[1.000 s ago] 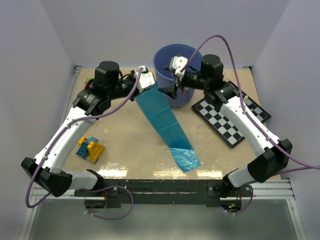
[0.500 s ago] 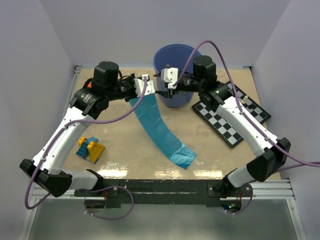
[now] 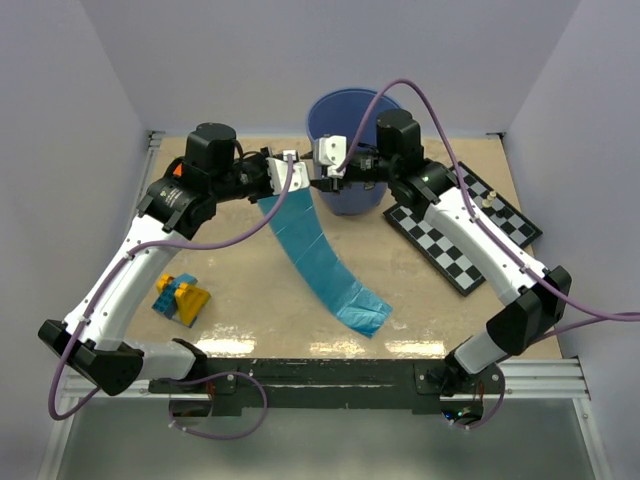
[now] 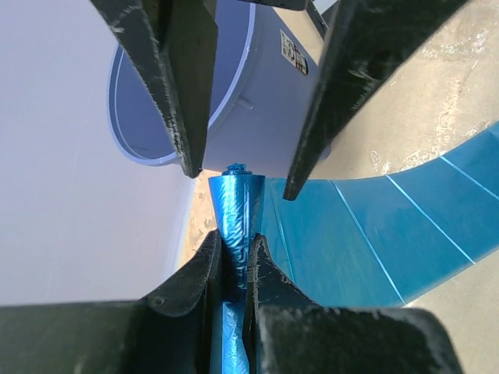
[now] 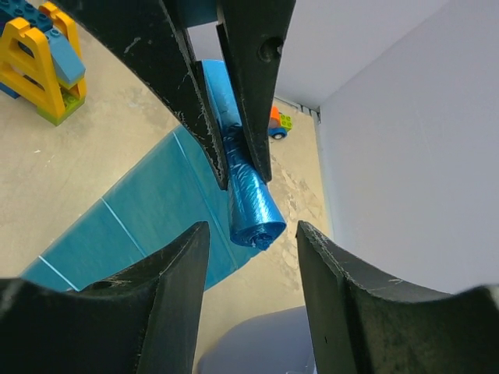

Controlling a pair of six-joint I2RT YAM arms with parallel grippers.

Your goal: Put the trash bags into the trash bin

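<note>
The trash bags are a tight bright-blue roll (image 4: 236,206) with a long strip (image 3: 315,250) unrolled from it down onto the table. My left gripper (image 4: 232,241) is shut on the roll, just left of the trash bin (image 3: 312,115), a round blue bucket at the back. My right gripper (image 5: 253,234) faces the left one, open, its fingers (image 5: 175,288) standing either side of the roll's free end (image 5: 256,210) without touching it. In the top view the two grippers (image 3: 297,178) (image 3: 320,180) nearly meet in front of the bin.
A black-and-white chessboard (image 3: 465,230) lies right of the bin under the right arm. Yellow and blue toy blocks (image 3: 180,298) sit at the near left. A small coloured toy (image 5: 277,122) rests by the back-left wall.
My right gripper has swung left from the bin to the left gripper, and its jaws have narrowed around the roll's end. The hanging strip now curves, with its lower end drawn back.
</note>
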